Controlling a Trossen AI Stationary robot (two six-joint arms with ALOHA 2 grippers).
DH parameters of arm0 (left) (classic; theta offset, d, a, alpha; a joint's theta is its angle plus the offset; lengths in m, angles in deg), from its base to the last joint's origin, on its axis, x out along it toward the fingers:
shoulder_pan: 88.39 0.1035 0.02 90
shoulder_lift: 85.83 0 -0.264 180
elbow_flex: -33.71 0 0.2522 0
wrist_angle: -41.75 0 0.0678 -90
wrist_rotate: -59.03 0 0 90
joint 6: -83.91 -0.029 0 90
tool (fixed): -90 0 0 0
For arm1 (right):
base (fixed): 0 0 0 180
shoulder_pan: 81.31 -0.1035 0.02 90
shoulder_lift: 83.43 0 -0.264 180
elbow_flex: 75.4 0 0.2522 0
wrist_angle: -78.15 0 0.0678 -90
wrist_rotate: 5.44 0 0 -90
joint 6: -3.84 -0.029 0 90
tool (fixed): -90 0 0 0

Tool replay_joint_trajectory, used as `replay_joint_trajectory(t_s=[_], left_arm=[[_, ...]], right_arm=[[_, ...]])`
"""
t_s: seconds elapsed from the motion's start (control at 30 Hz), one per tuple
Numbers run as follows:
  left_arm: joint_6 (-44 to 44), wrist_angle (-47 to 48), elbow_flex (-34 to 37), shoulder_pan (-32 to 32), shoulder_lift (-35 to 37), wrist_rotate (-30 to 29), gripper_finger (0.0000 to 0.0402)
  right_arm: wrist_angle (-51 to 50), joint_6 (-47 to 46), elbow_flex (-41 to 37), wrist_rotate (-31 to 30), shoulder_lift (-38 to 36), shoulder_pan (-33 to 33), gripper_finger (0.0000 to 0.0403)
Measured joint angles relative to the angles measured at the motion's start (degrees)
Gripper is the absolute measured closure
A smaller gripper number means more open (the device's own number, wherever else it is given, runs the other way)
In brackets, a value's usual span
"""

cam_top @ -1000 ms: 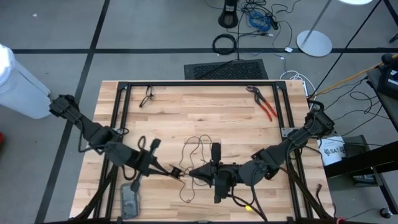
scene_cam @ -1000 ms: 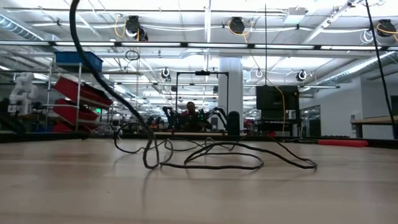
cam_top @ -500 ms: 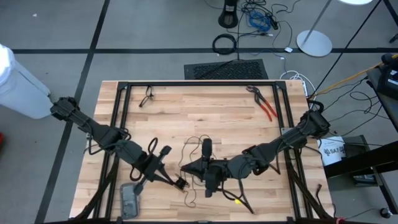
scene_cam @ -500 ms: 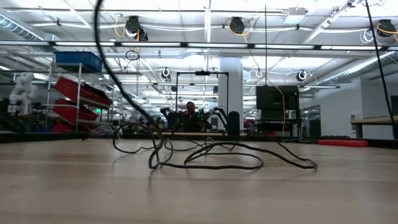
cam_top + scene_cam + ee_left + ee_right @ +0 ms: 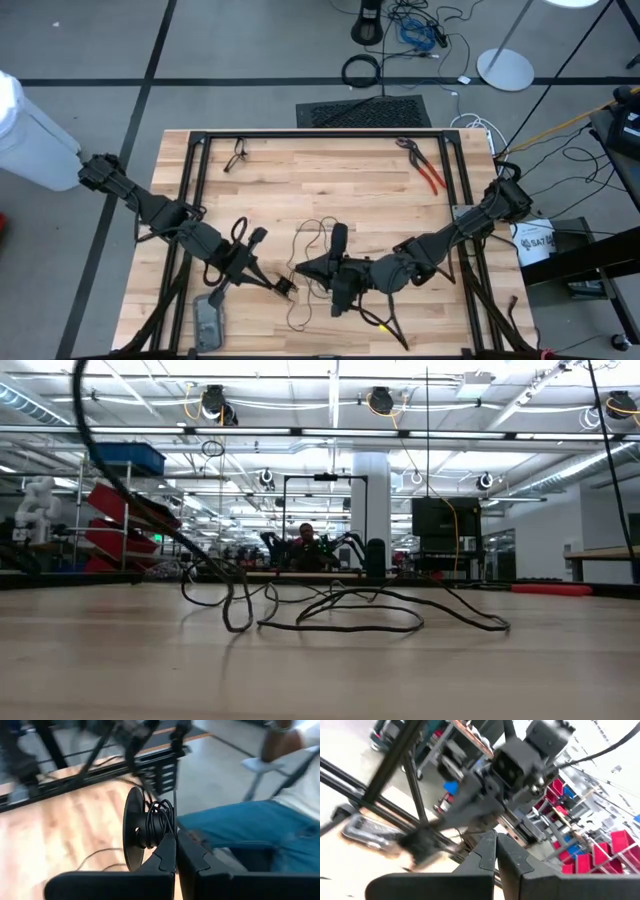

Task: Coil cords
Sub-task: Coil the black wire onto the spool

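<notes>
L gripper (image 5: 285,289), near the table's front edge, is pressed together on the rim of a black spool wound with the cord (image 5: 318,236); in the left wrist view the turns bunch just past the fingertips (image 5: 167,851). R gripper (image 5: 303,271), just beside it, is likewise pressed together, apparently on the same cord. Remaining cord lies in loose loops at table centre (image 5: 340,610). Cord appears light, limp, springy: loops will likely slip or unwind. Take hold close to the spool, w/ tension kept.

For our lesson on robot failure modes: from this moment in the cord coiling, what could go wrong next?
1. The cord lies in loose overlapping loops on the table; pulling might knot it.
2. The left gripper and right gripper sit close together, so they might collide.
3. Turns wound at the left fingers look bunched and could slip off.
</notes>
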Motion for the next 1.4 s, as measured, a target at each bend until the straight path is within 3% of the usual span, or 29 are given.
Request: replay_joint_trajectory(t_s=[0.1,0.7,0.97,1.4], left_arm=[[0.4,1.24,0.0,0.03,0.18,-3.92,0.04],[0.44,4.21,-0.02,0.01,2.17,-12.39,0.04],[1.36,5.37,-0.04,0.01,3.18,-14.57,0.04],[0.96,5.33,-0.02,-0.1,3.85,-21.67,0.04]], right_arm=[[-0.28,-1.26,0.0,0.04,-0.95,-0.95,0.0403],[-1.02,-6.76,0.01,0.28,-1.43,-2.0,0.0403],[-11.32,-13.16,4.31,0.31,-1.54,-2.55,0.0403],[-15.99,-17.7,4.93,0.28,-1.5,-2.89,0.0403]])
